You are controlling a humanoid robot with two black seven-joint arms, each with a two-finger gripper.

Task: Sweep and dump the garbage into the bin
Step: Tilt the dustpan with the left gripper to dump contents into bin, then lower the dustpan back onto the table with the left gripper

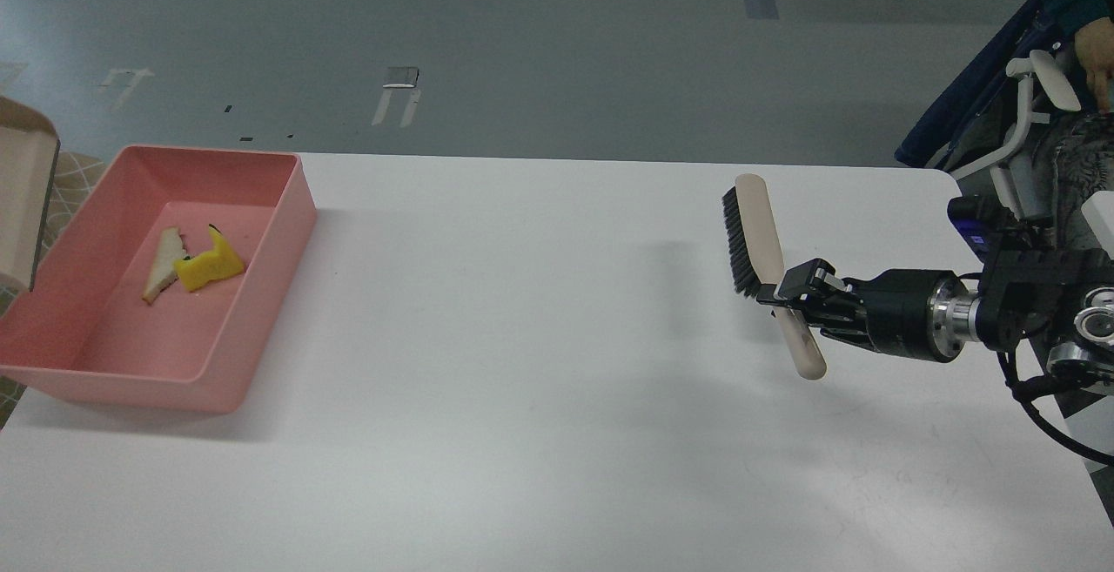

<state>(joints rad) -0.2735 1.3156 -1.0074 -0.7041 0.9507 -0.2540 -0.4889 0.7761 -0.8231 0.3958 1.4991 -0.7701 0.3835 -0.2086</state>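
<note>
The salmon-pink bin stands at the table's left end. The garbage lies on its floor: a bright yellow chunk and a thin pale strip beside it. The beige dustpan is tipped steeply at the far left edge, above the bin's left side, with its inside bare; my left gripper is out of view. My right gripper is shut on the handle of the beige brush with black bristles, holding it over the table at the right.
The white table runs from the bin to my right arm. A person and a chair are past the table's far right corner. Grey floor lies beyond the far edge.
</note>
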